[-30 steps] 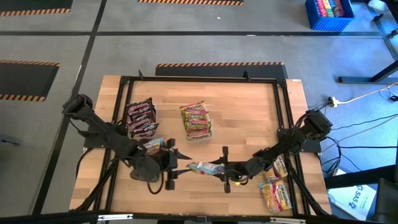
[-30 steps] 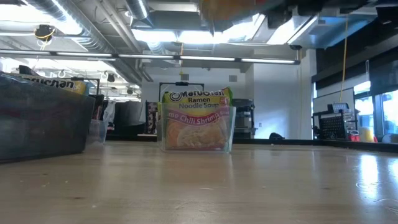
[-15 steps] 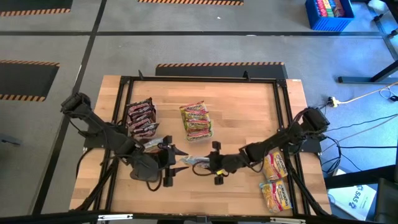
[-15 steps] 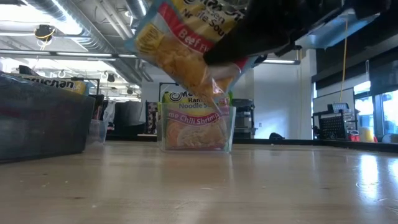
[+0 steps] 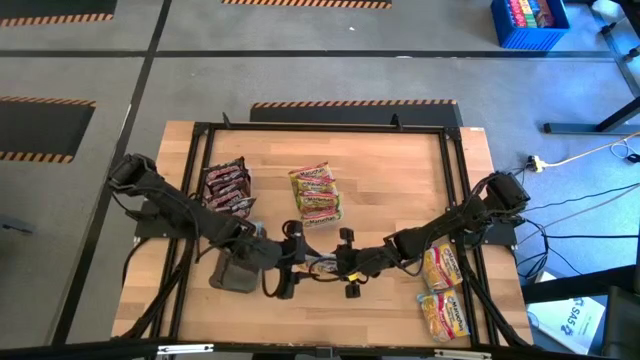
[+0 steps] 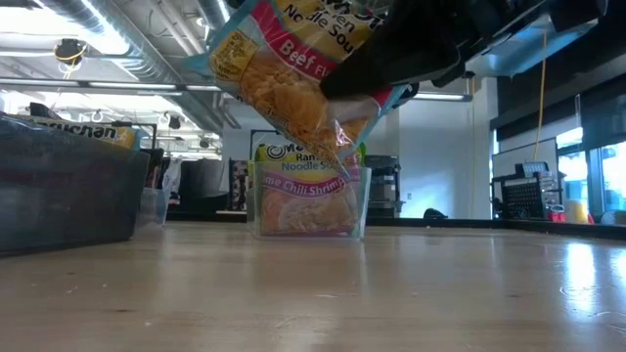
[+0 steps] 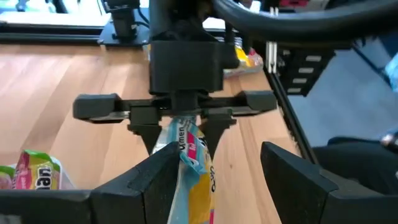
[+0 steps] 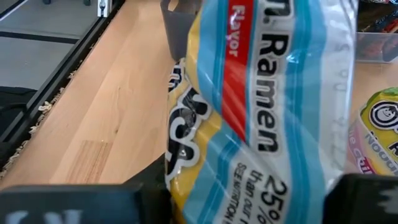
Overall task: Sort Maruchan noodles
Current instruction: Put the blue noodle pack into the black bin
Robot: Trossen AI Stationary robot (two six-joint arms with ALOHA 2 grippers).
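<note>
Two hands meet over the near middle of the desk (image 5: 400,170), and one packet (image 5: 320,265) hangs between them. The right hand (image 5: 347,266) is clenched on the packet's right end; from the left wrist camera I see its fingers pinching the crinkled edge. My left hand (image 5: 291,262) faces it from the left with its fingers spread, one on each side of the packet's free end, not yet closed on it as far as I can judge.

The packet's long axis runs left to right, straight along the line joining the two hands, so the left hand is the nearer one to the free end and only needs to close. In the low view the packet is tilted and held clear above the desk, in front of the clear tray (image 6: 309,203) with a chili shrimp pack standing in it.

Compared with a second ago, the left hand has pushed rightward and opened wider, while the right hand carried the packet leftward to meet it and has come lower.

Elsewhere: dark red packs (image 5: 227,189) far left, green-topped packs (image 5: 316,194) at centre, yellow packs (image 5: 444,290) near right.
</note>
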